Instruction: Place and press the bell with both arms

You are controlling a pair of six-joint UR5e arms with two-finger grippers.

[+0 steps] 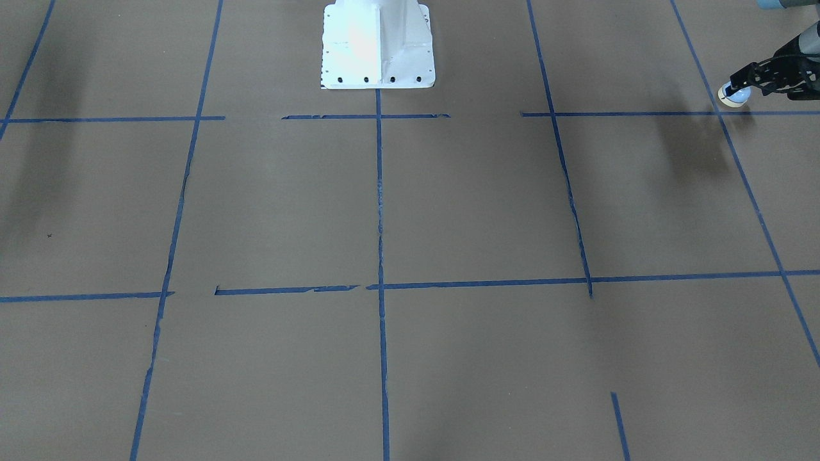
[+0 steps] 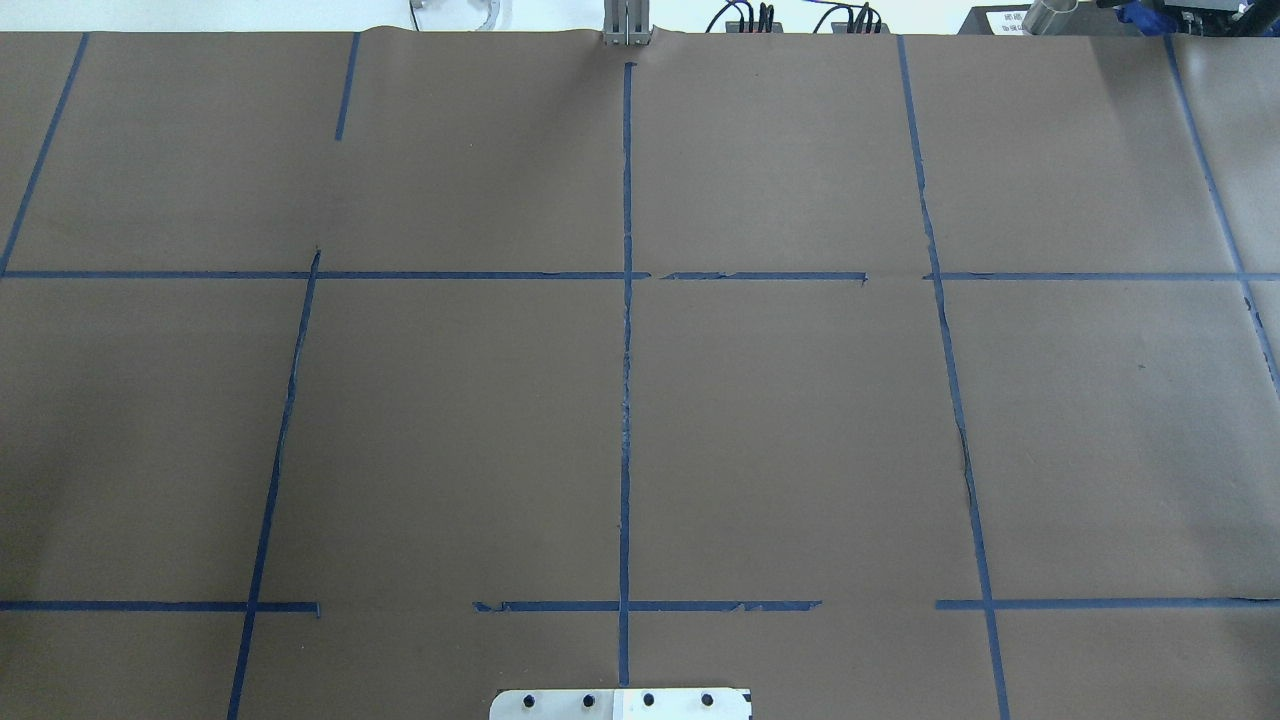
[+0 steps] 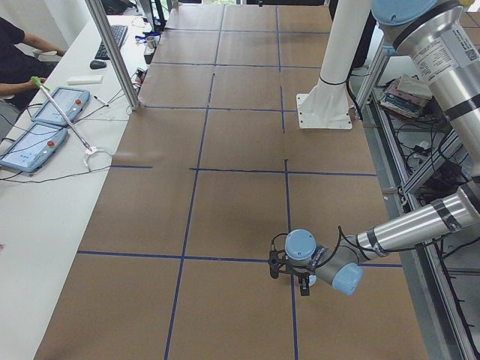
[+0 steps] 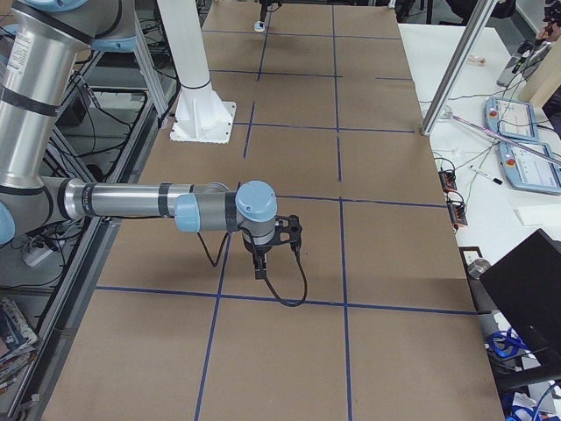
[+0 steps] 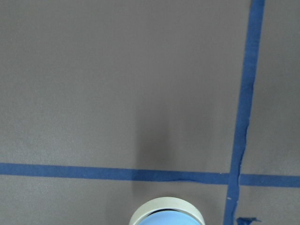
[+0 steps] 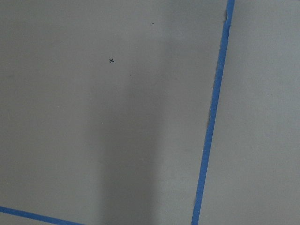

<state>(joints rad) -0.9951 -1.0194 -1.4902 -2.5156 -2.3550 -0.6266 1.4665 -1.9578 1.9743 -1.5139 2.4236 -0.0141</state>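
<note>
The bell (image 1: 736, 97), light-blue with a cream rim, sits under my open left gripper (image 1: 737, 86) at the far right edge of the front view, on the brown table. The left wrist view shows its rim and dome (image 5: 166, 214) at the bottom edge, near a blue tape crossing. The left gripper (image 3: 289, 267) is also seen low over the table in the exterior left view. My right gripper (image 4: 259, 267) points down over the table in the exterior right view only; it is open.
The white pedestal (image 1: 378, 45) stands at the robot's side of the table. Blue tape lines (image 2: 626, 400) mark a grid on the brown paper. An operator (image 3: 15, 52), tablets (image 3: 45, 124) and a metal post (image 3: 112, 52) are along the far side.
</note>
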